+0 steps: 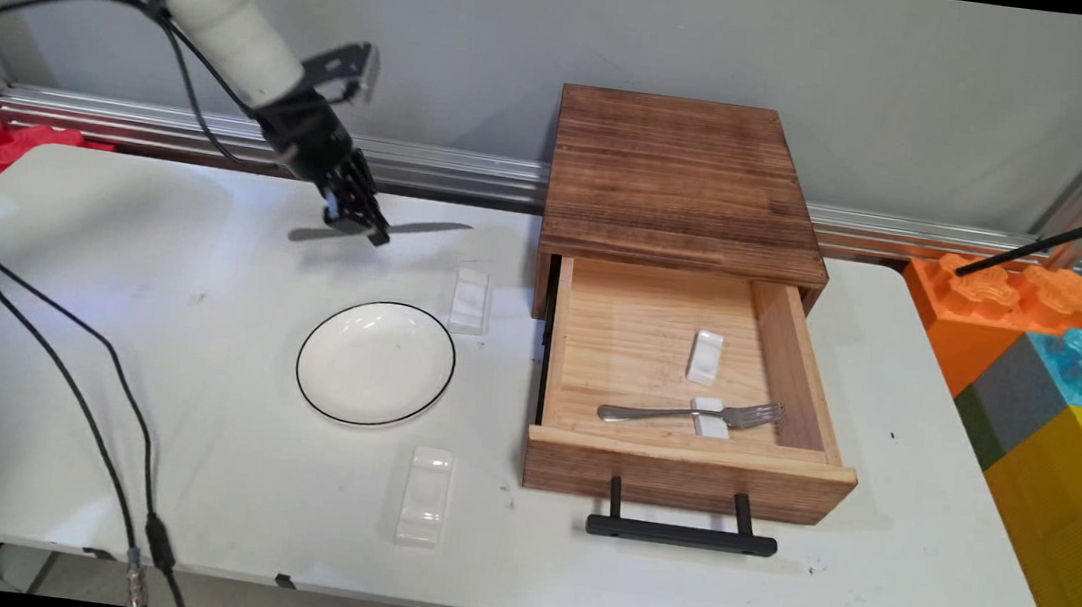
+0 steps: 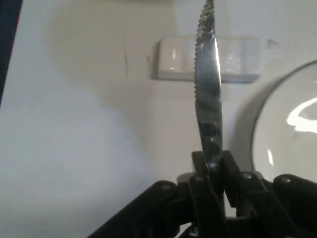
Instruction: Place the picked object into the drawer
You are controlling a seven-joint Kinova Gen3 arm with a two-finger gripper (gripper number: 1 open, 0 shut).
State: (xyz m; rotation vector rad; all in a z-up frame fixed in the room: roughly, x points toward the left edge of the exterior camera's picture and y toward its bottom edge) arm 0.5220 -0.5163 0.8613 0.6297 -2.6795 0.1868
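Main view shows the gripper point(image 1: 358, 220) clamped on a knife point(image 1: 428, 228), held level in the air above the table point(image 1: 99, 297), just beyond the plate point(image 1: 375, 363) and near a white rest point(image 1: 469, 300).

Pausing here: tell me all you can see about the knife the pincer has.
The knife is a silvery metal table knife with a serrated edge and a rounded tip. The pincer is shut on it partway along, so blade and handle stick out to either side. It is held roughly level in the air above the white table, touching nothing else. In the hand view its blade points over a white cutlery rest, beside the plate.
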